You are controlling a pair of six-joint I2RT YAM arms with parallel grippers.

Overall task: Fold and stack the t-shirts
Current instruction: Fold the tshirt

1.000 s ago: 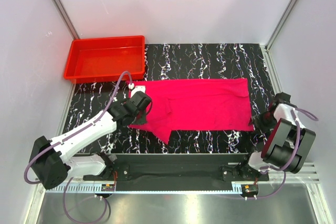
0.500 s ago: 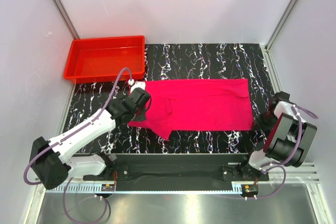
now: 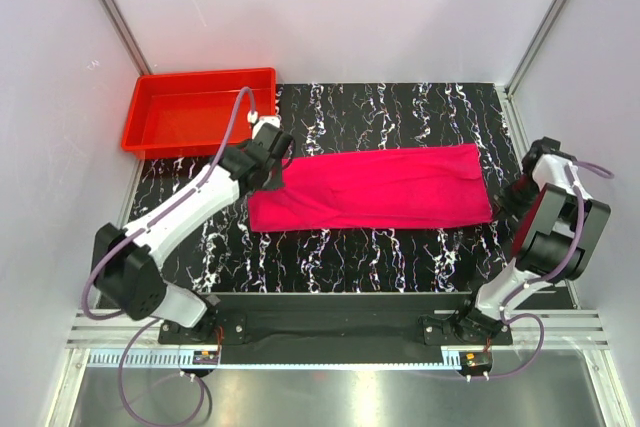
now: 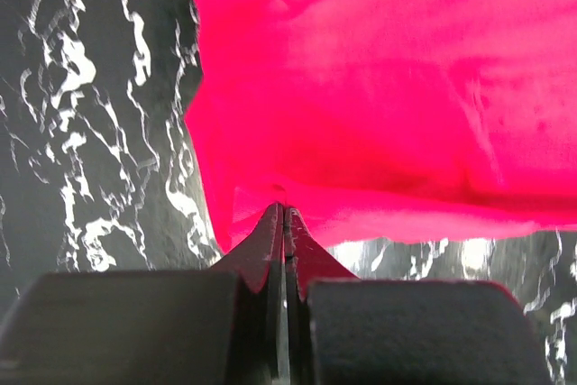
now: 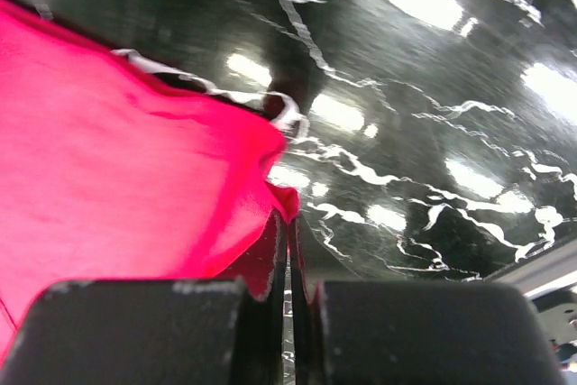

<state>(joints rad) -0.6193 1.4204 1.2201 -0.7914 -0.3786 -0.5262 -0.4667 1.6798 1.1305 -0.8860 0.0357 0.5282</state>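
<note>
The magenta-pink t-shirt point(image 3: 370, 187) lies on the table as a long folded strip, left to right. My left gripper point(image 3: 278, 159) is at its far left corner, next to the red tray. In the left wrist view the gripper point(image 4: 284, 209) is shut on the edge of the t-shirt point(image 4: 379, 87). My right gripper point(image 3: 507, 192) is at the strip's right end. In the right wrist view the gripper point(image 5: 288, 218) is shut on a corner of the t-shirt point(image 5: 117, 160), lifted a little off the table.
The red tray point(image 3: 205, 75) stands at the far left, just behind the left gripper, with nothing in it. The black marbled table point(image 3: 400, 107) is bounded by white walls and metal corner posts. A black rail runs along the near edge.
Both grippers have carried the shirt's near edge away from me towards the far edge. The hanging sleeve is gone from the front and the shirt is now a narrower strip.
</note>
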